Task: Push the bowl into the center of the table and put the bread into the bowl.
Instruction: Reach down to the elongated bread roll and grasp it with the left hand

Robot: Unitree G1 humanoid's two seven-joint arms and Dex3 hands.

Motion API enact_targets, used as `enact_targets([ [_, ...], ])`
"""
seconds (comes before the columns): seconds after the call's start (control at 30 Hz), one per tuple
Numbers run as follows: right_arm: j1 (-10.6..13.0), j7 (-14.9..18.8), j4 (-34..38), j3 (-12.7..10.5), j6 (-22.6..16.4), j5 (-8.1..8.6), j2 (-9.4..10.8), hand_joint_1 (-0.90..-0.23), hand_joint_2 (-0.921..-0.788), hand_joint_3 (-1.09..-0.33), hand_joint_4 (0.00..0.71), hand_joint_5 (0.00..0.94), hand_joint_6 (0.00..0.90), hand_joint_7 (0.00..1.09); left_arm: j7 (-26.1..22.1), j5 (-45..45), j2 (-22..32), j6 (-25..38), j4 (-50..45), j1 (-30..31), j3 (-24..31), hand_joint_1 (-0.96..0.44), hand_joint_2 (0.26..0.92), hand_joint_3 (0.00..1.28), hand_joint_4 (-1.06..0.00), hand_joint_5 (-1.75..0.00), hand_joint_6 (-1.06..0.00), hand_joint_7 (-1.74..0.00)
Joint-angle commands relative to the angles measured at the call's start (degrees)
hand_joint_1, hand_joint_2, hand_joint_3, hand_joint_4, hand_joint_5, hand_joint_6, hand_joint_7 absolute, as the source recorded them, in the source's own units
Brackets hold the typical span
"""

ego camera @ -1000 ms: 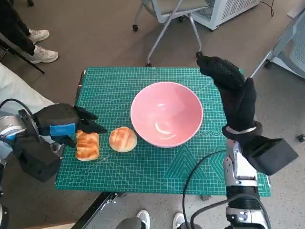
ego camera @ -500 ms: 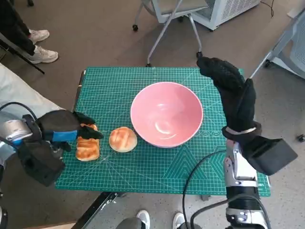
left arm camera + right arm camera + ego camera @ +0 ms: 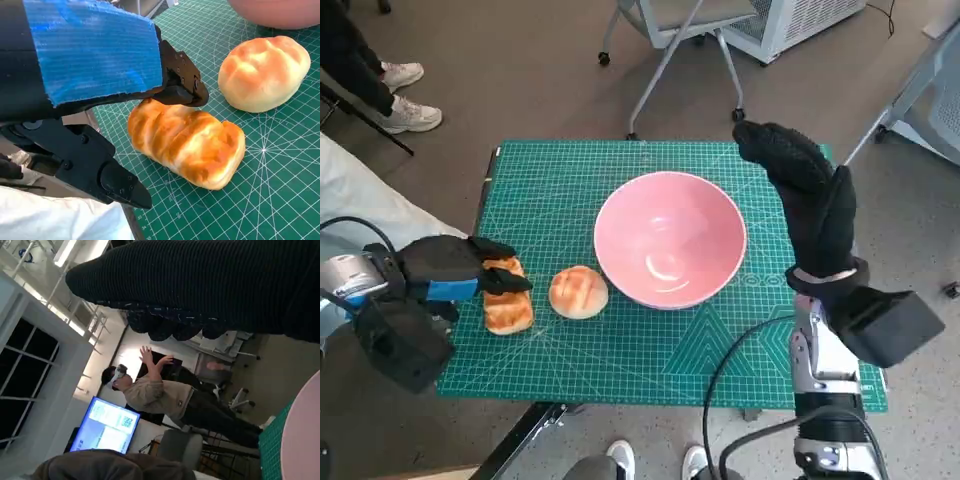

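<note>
Our left robot hand [image 3: 455, 268] hovers spread over the long bread [image 3: 187, 142] near the desk's left edge, holding nothing. It looks soft and light, so we'd pinch its sides gently. Right robot hand [image 3: 810, 190] hangs spread beside the bowl [image 3: 670, 240].

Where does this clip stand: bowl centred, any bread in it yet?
Done, apparently: the pink bowl sits about mid-mat, empty. In hand: the left hand is at the long ridged loaf, fingers over its top but not clearly gripping it. The right hand is raised beside the bowl. Left: both the loaf and the round bun lie on the green cutting mat, outside the bowl.
</note>
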Motion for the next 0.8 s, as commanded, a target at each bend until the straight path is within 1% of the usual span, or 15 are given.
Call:
enact_targets([
  [0.03,1.6,-0.1,0.2,0.1,1.0,0.43,0.6,-0.729,-0.921,-0.847,0.174,0.002,0.003,0.62,2.6,2.4,-0.6,-0.3,1.2,-0.5,-1.8,-0.11,0.703,0.0,-0.28,0.0,-0.39,0.0],
  [0.23,1.8,0.0,0.0,0.1,1.2,0.45,0.8,-0.73,-0.921,-0.847,0.176,0.002,0.003,0.62,5.3,3.5,-1.0,-0.8,2.1,-1.0,-3.0,-0.04,0.709,0.0,-0.29,0.0,-0.39,0.0],
  [0.5,2.0,0.2,0.0,-0.1,1.4,0.69,0.8,-0.732,-0.921,-0.842,0.177,0.003,0.01,0.62,8.2,4.1,-1.5,-1.6,3.2,-1.5,-4.3,-0.01,0.711,0.0,-0.29,0.0,-0.4,-0.01],
  [0.7,2.0,0.1,-0.2,-0.2,1.8,0.82,0.8,-0.731,-0.921,-0.839,0.177,0.002,0.014,0.62,10.2,4.9,-1.4,-2.4,3.1,-2.1,-4.9,-0.05,0.706,0.0,-0.3,0.0,-0.41,-0.01],
  [0.8,2.0,0.1,-0.2,-0.2,1.9,0.84,0.8,-0.731,-0.921,-0.84,0.177,0.002,0.017,0.62,10.8,5.1,-1.2,-2.7,2.7,-2.5,-4.8,-0.11,0.696,0.0,-0.31,-0.01,-0.42,-0.01],
])
